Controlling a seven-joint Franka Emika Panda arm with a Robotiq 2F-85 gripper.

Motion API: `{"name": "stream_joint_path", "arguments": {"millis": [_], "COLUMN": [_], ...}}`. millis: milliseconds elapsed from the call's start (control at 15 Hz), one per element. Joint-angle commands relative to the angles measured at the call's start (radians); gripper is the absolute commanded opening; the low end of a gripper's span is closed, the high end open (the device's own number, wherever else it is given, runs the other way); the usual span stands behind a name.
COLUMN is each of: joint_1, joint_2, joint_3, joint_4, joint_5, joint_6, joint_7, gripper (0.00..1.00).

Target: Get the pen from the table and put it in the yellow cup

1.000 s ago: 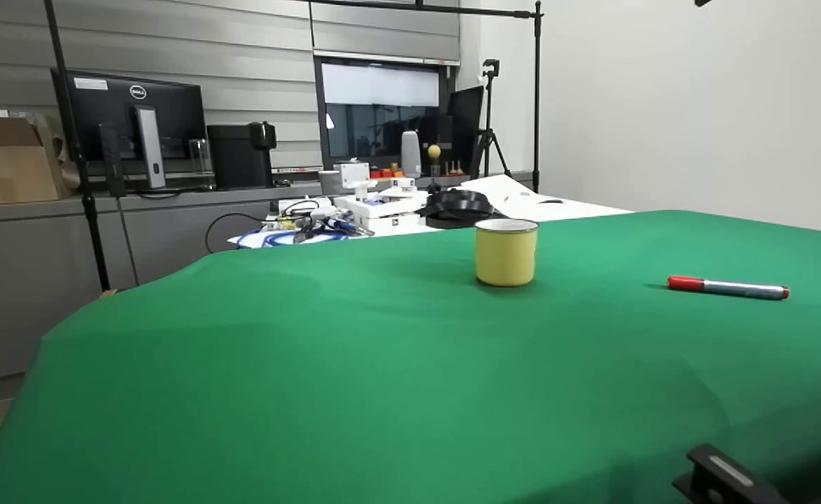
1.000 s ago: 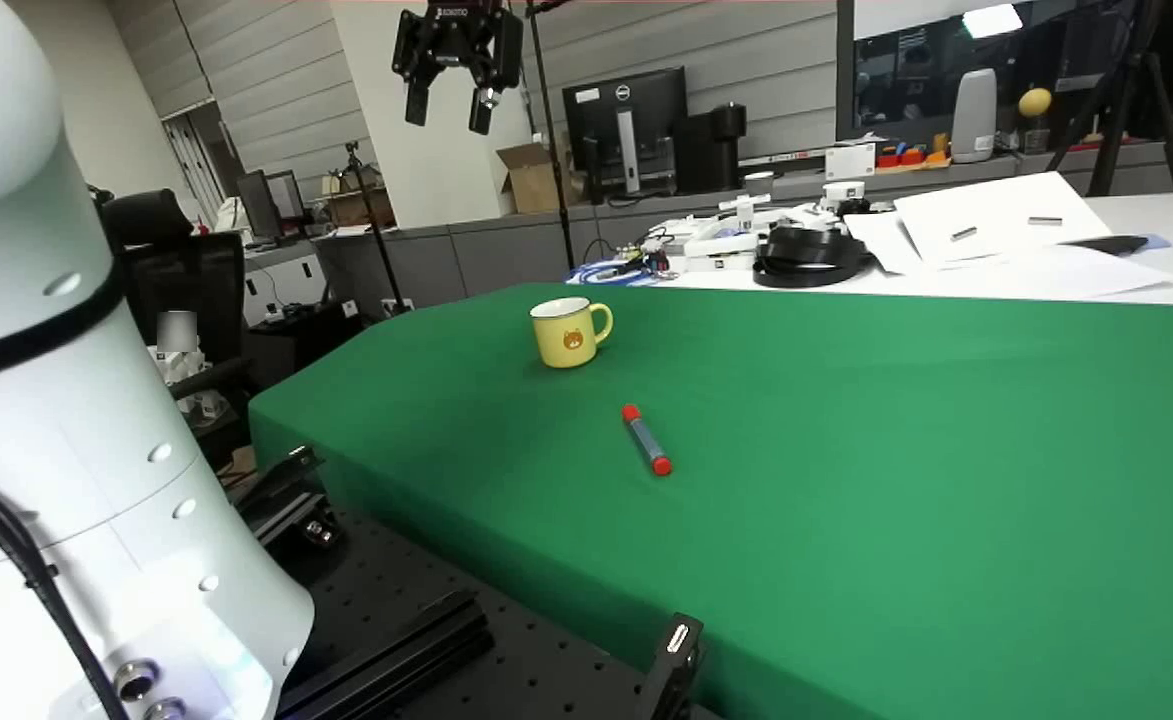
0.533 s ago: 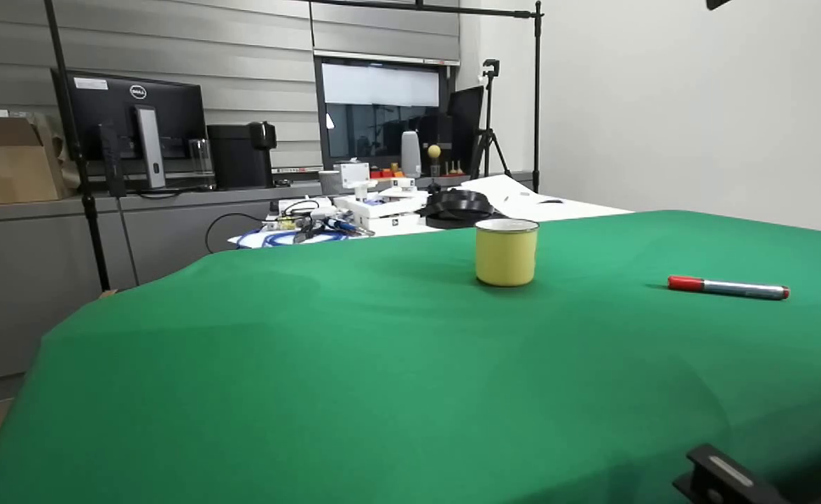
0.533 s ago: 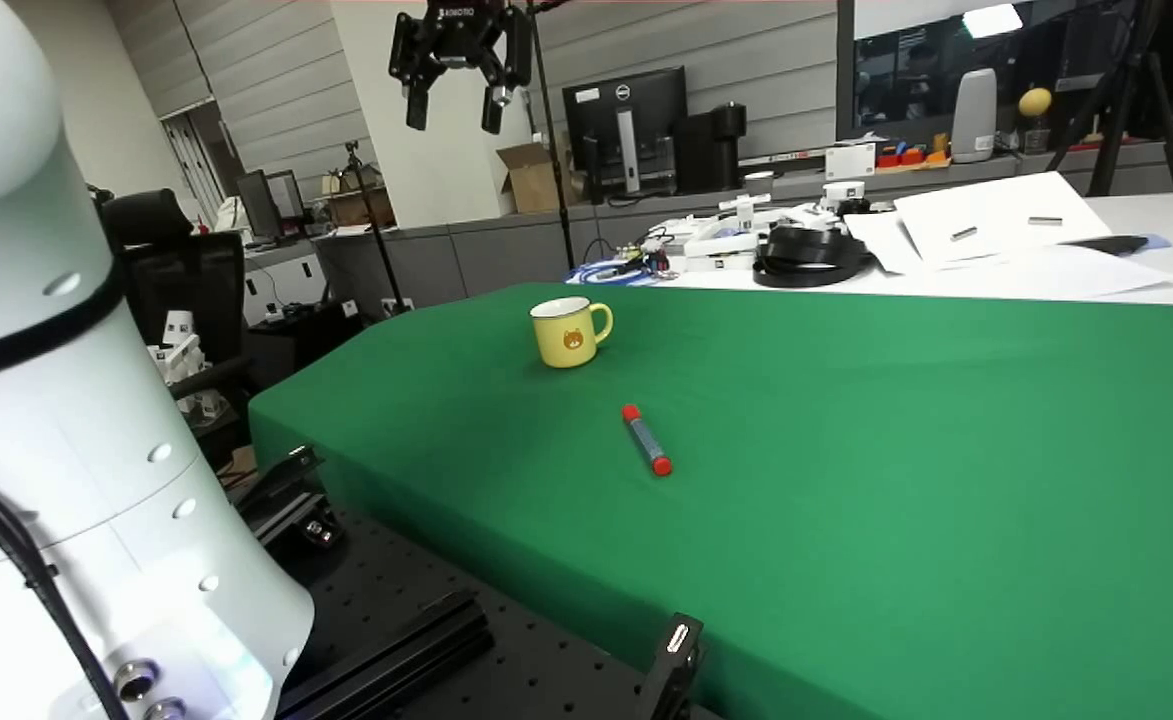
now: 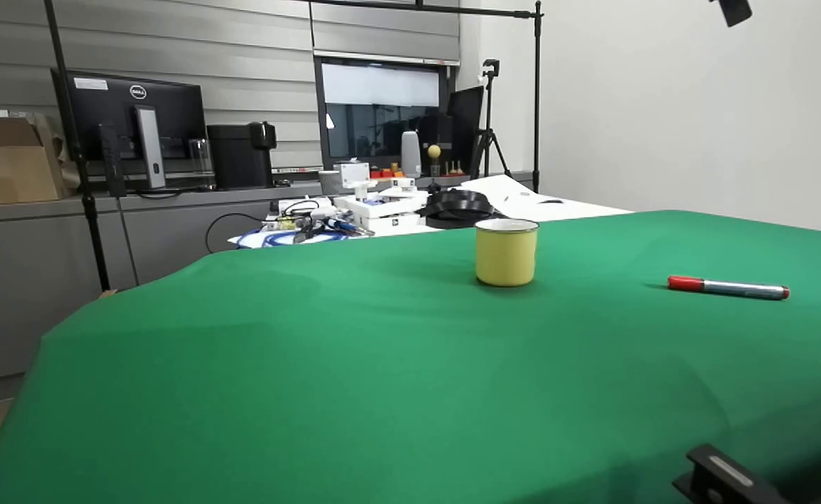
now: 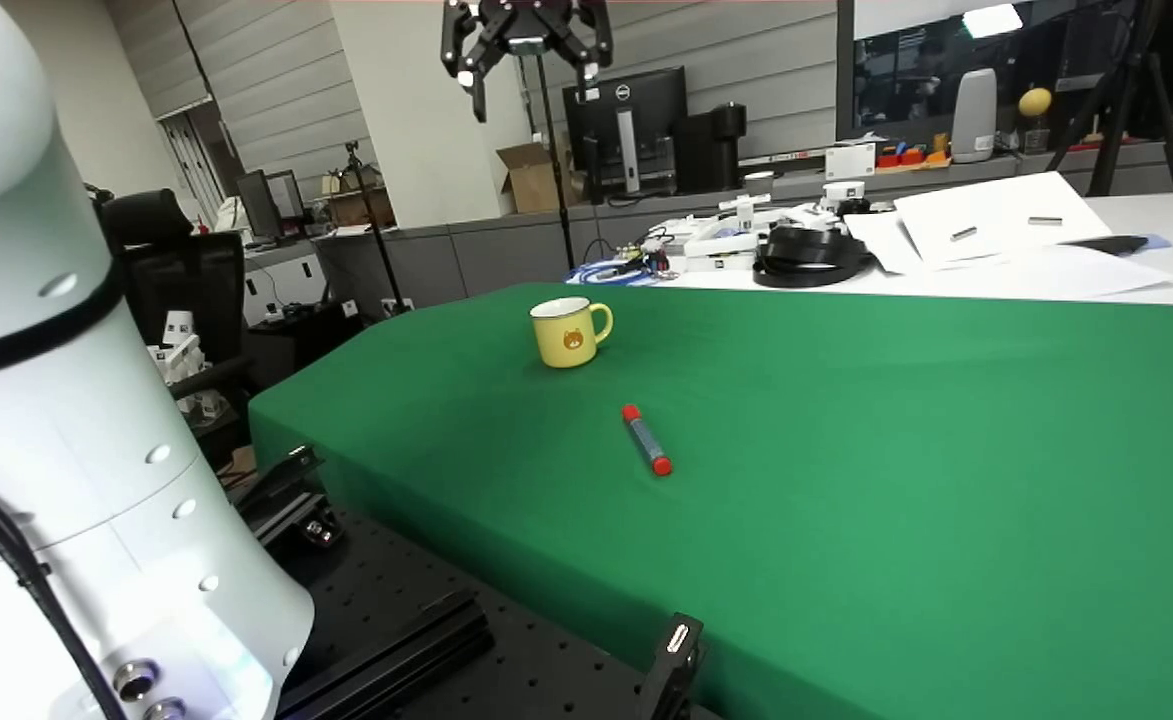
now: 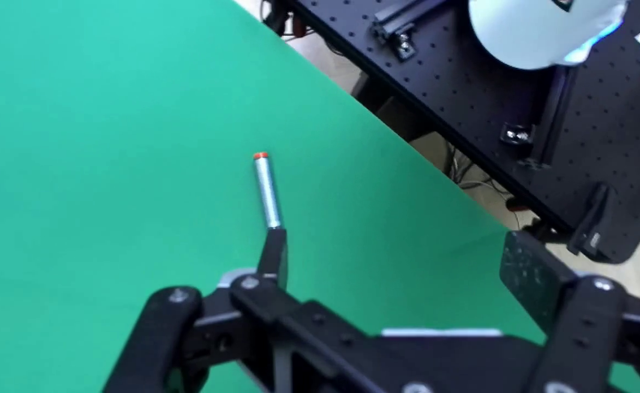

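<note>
The pen, a silver-grey marker with red ends, lies flat on the green-covered table (image 6: 896, 450). It shows in both exterior views (image 5: 728, 288) (image 6: 646, 440) and in the wrist view (image 7: 267, 188), where a fingertip hides its lower end. The yellow cup stands upright on the table in both exterior views (image 5: 505, 255) (image 6: 563, 337), with a handle and a bear face on it; it is out of the wrist view. My gripper (image 7: 396, 240) is open and empty. In an exterior view the gripper (image 6: 534, 102) hangs high above the table, apart from pen and cup.
The white robot base (image 6: 96, 480) stands on a black perforated plate (image 6: 536, 620) beside the table edge. Black brackets (image 6: 674, 665) rise at that edge. A white desk with papers (image 6: 1006, 230) and clutter lies behind the table.
My gripper has moved to the right in an exterior view and turned, so its front shows more broadly; a dark part of it has come lower at the top edge. Pen and cup are unmoved.
</note>
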State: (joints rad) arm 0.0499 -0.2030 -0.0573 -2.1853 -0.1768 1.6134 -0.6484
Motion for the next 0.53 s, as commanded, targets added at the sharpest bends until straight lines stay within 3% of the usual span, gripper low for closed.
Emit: {"name": "stream_joint_path", "arguments": {"millis": [0, 133, 200, 467], "joint_1": [-0.025, -0.037, -0.043, -0.051], "joint_2": [0.078, 0.112, 0.064, 0.081], "joint_3": [-0.031, -0.036, -0.021, -0.018], "joint_4": [0.075, 0.080, 0.036, 0.037], "joint_5": [-0.090, -0.102, -0.081, -0.079], "joint_6": [0.082, 0.169, 0.137, 0.150], "joint_7": [-0.229, -0.347, -0.259, -0.276], "gripper": [1.00, 1.00, 1.00, 1.00]}}
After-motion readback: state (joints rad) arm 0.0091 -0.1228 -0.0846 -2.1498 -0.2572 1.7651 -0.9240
